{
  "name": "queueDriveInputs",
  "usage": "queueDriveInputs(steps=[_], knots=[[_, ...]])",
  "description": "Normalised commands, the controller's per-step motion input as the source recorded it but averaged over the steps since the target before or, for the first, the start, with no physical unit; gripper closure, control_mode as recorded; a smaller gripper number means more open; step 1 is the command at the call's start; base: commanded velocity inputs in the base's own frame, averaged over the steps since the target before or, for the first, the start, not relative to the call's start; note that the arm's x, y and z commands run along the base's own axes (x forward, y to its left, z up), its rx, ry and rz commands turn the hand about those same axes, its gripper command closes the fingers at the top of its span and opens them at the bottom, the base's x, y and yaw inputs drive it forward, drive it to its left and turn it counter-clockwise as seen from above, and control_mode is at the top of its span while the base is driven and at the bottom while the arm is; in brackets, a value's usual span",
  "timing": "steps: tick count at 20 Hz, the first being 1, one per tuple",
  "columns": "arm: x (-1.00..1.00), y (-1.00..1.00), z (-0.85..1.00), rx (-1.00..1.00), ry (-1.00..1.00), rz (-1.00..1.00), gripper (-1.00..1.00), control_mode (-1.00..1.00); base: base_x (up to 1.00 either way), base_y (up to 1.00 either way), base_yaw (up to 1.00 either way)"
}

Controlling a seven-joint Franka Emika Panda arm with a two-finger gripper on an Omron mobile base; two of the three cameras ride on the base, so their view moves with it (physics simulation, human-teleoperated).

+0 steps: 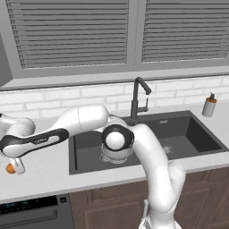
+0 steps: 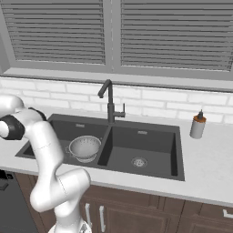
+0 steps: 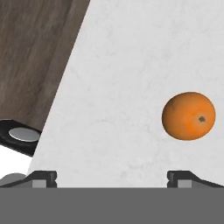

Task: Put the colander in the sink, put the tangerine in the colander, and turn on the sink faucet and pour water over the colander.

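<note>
The silvery colander (image 2: 85,148) stands upright in the left basin of the dark sink (image 2: 154,150); in the left base view my elbow covers most of the colander (image 1: 103,157). The tangerine (image 3: 189,115) lies on the pale counter left of the sink (image 1: 188,134). My gripper (image 1: 17,167) hangs low over that counter right beside the tangerine (image 1: 9,168). In the hand view the gripper (image 3: 113,177) is open and holds nothing, and the fruit lies just past its right fingertip (image 3: 183,176), off the middle of the gap. The dark faucet (image 1: 138,96) rises behind the divider, with no water running.
A small soap bottle (image 1: 209,106) stands on the counter right of the sink. The counter's front edge (image 3: 61,87) runs close to the gripper, with wooden cabinet fronts below. A tiled wall and shuttered windows close off the back.
</note>
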Motion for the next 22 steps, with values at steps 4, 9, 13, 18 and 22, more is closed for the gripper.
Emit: queueDriveInputs(steps=[4,9,13,18,22], knots=[[0.03,0.11,-0.16,0.00,0.00,0.03,-1.00,-1.00,0.00,0.00,0.00],[0.20,0.14,-0.20,0.00,0.00,0.02,-1.00,-1.00,0.00,0.00,0.00],[0.23,0.14,-0.25,0.00,0.00,0.02,-1.00,-1.00,0.00,0.00,0.00],[0.19,0.16,-0.17,0.00,0.00,0.02,-1.00,-1.00,0.00,0.00,0.00],[0.16,0.23,-0.07,0.00,0.00,0.03,-1.00,-1.00,0.00,0.00,0.00]])
